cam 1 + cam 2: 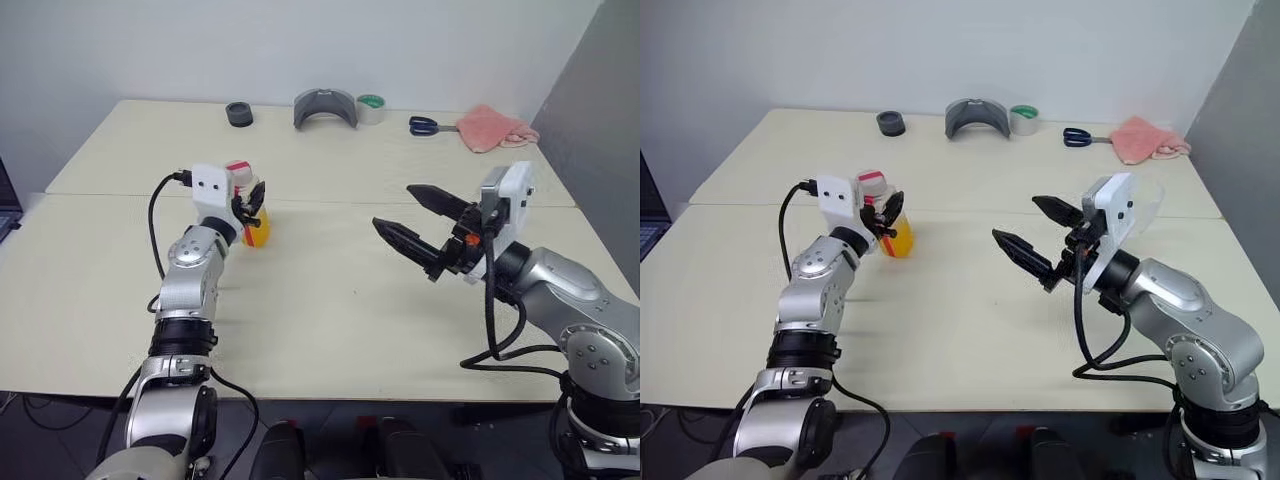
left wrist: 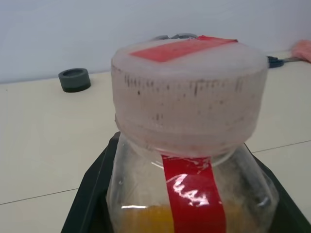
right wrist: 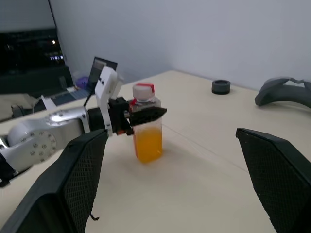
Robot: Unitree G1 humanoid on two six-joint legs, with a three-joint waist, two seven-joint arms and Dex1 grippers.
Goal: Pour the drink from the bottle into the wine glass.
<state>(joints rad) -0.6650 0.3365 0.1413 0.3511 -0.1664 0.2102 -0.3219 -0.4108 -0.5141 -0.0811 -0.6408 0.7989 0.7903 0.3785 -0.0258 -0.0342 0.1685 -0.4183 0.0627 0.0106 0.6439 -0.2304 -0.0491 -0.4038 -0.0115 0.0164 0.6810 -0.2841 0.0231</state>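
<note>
Bottle [image 3: 145, 127] upright just above the table [image 1: 330, 300], long axis vertical, drink [image 3: 147, 142] filling the lower part, cap on. Left gripper [image 3: 141, 115] closed around the bottle just under the cap, fingers [image 2: 90, 194] flanking both sides; right gripper [image 1: 418, 228] well apart to the right, spread wide and holding nothing. Wine glass faintly visible behind the right gripper; probably grasp just made, lift under way and uncapping next, with the left arm plainly the nearer.
</note>
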